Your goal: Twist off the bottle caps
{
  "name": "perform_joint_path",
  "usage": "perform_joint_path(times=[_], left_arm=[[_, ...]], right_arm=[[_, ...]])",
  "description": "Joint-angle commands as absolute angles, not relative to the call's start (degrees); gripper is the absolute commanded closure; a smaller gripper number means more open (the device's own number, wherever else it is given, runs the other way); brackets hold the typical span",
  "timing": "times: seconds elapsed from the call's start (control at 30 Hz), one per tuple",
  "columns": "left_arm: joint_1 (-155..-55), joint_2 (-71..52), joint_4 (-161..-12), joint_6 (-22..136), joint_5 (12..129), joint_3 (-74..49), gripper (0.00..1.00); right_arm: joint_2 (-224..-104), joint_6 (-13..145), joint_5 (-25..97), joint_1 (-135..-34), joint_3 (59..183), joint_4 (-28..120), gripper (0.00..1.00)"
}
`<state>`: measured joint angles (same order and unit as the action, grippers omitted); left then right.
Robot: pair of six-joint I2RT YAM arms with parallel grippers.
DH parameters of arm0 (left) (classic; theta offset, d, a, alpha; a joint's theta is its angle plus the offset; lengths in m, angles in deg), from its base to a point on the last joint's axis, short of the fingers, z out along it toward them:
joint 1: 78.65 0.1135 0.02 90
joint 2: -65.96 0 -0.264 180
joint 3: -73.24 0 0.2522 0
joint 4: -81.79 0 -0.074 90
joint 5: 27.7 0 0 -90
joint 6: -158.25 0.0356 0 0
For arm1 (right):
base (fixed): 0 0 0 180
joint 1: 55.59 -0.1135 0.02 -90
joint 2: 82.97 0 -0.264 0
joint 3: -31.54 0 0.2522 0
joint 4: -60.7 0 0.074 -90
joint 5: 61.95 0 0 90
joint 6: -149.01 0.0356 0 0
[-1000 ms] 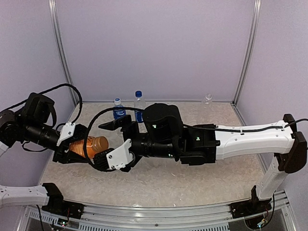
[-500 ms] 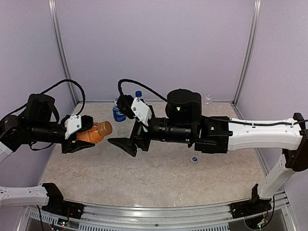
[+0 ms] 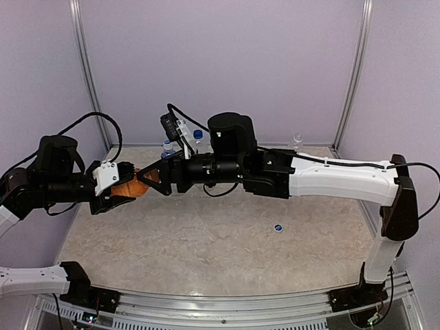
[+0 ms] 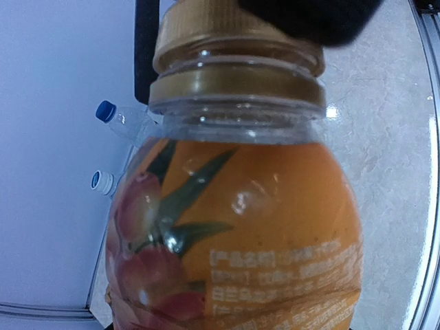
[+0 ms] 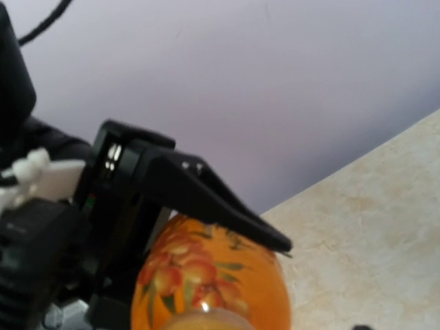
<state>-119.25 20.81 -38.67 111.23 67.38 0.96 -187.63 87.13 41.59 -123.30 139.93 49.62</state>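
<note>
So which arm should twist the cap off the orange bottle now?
The right one, probably. The left gripper is clamped around the orange bottle, so it is busy holding it. The right gripper sits right at the bottle's brown cap, lined up to twist it.

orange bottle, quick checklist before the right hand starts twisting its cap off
1. Left hand clamped on the orange bottle: ok.
2. Cap seated on the bottle's neck, not yet off: ok.
3. Right hand brought up to the cap end of the bottle: ok.
4. Right hand's jaws closed on the cap: not yet; they are still open and closing.
5. Loose blue cap lying on the table, well away from both hands: ok.
</note>
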Motion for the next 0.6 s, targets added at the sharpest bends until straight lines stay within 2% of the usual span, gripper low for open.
perform_joint_path(times=[0.0,0.07,0.2,0.4,0.57], left_arm=[[-119.8,21.2,-40.2,112.1,66.7,1.6,0.77],[-119.8,21.3,-40.3,112.3,66.7,1.6,0.77],[-119.8,21.3,-40.2,112.3,66.5,1.7,0.77],[-119.7,21.3,-33.6,112.9,71.9,0.7,0.78],[-119.7,20.7,-18.9,114.6,84.0,-2.0,0.8]], right_arm=[[-189.3,89.7,46.2,-123.1,142.2,46.5,0.34],[-189.4,89.9,47.4,-122.9,141.6,46.8,0.54],[-188.4,89.0,47.1,-122.9,140.3,48.4,1.0],[-185.2,76.7,44.4,-123.6,138.3,42.7,1.0],[-180.0,48.2,38.7,-129.2,132.9,36.4,1.0]])
